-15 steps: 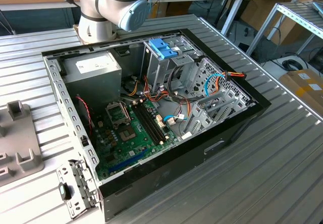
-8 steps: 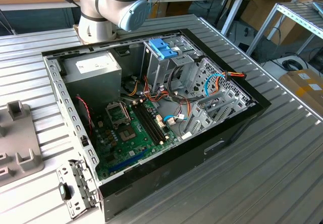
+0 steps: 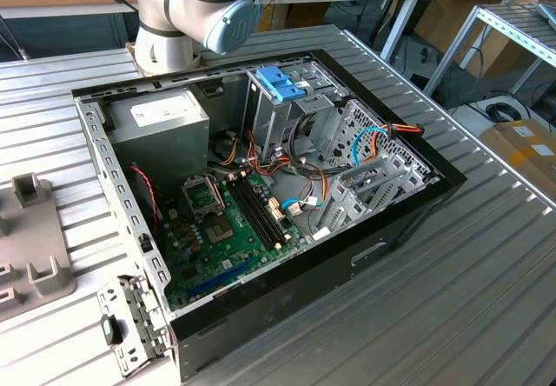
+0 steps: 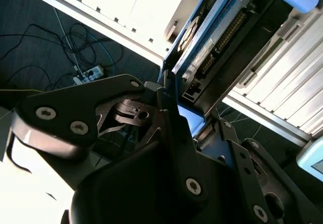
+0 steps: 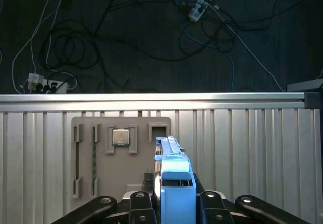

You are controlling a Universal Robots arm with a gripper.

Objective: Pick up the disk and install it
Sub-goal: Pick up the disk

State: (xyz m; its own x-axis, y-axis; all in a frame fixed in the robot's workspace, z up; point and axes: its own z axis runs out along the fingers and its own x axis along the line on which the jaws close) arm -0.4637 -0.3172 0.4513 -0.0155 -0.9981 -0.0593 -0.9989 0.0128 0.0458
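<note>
Open computer case (image 3: pixel 304 292), green motherboard (image 3: pixel 217 256), grey power supply (image 3: pixel 161 125), power strip (image 5: pixel 200 7)

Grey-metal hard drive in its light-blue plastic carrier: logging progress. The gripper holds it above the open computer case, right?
No. The first wrist view shows the gripper holding the hard drive above the ribbed metal table, by the grey fixture tray.

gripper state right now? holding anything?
gripper: closed, holding the disk edge-on between its fingers; the hold shows in both wrist views.
</note>
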